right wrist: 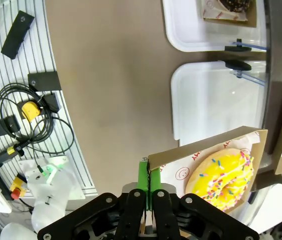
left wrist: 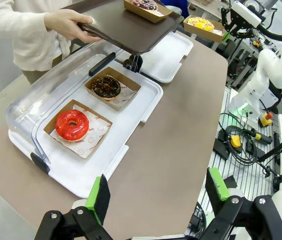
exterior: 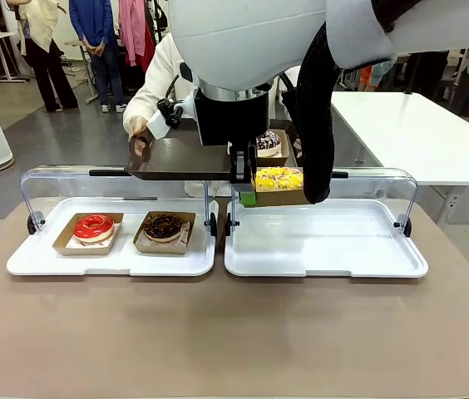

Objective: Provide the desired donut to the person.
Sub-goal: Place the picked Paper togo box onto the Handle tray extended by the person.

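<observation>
Brown tabletop (exterior: 234, 332) is carrying two white display trays; the right gripper (right wrist: 149, 181), jaws pinched tight on the cardboard wall of the yellow sprinkled donut's box (exterior: 278, 184), is holding it level beside the brown serving tray (exterior: 180, 158) that the person (left wrist: 26, 30) is extending, evidently for set-down. A chocolate-sprinkle donut (exterior: 268, 143) is already occupying that tray, narrowing the landing space, while the red donut (exterior: 93, 226) and chocolate donut (exterior: 164, 226) are sitting uncovered on the left display tray, and the left gripper (left wrist: 156, 192) is hanging open and empty over the near table edge.

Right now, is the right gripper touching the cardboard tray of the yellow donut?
Touching. The right wrist view shows the right gripper shut on the wall of the cardboard tray under the yellow donut.
</observation>
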`<state>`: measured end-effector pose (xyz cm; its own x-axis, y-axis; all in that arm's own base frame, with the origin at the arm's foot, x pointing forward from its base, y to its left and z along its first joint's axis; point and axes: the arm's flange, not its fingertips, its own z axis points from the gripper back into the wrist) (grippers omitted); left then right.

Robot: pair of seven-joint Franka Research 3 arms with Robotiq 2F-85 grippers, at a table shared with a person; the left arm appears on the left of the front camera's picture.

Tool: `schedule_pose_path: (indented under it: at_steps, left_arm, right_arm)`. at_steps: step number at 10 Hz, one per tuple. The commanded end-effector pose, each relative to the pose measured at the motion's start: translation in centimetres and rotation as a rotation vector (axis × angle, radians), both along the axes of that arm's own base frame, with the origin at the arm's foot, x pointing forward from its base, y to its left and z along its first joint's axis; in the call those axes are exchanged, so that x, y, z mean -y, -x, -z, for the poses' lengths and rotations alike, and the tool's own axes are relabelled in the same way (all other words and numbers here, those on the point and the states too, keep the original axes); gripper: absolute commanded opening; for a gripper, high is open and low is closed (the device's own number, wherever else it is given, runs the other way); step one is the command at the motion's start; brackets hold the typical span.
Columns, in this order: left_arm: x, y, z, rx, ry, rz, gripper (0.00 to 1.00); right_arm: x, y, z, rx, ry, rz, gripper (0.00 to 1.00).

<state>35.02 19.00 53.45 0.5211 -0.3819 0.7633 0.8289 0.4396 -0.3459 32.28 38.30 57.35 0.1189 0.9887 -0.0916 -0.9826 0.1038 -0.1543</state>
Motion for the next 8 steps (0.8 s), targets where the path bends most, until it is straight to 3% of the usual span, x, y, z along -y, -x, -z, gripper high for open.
schedule_pose_path:
  at_steps: [1,8]
  left_arm:
    - [-0.01,0.03,-0.15,0.019,0.018,0.005,1.00]
    - [-0.01,0.03,-0.15,0.019,0.018,0.005,1.00]
  right_arm:
    - [0.34,0.46,0.26,0.003,-0.001,0.003,0.00]
    - [0.00,0.00,0.00,0.000,0.000,0.000,0.02]
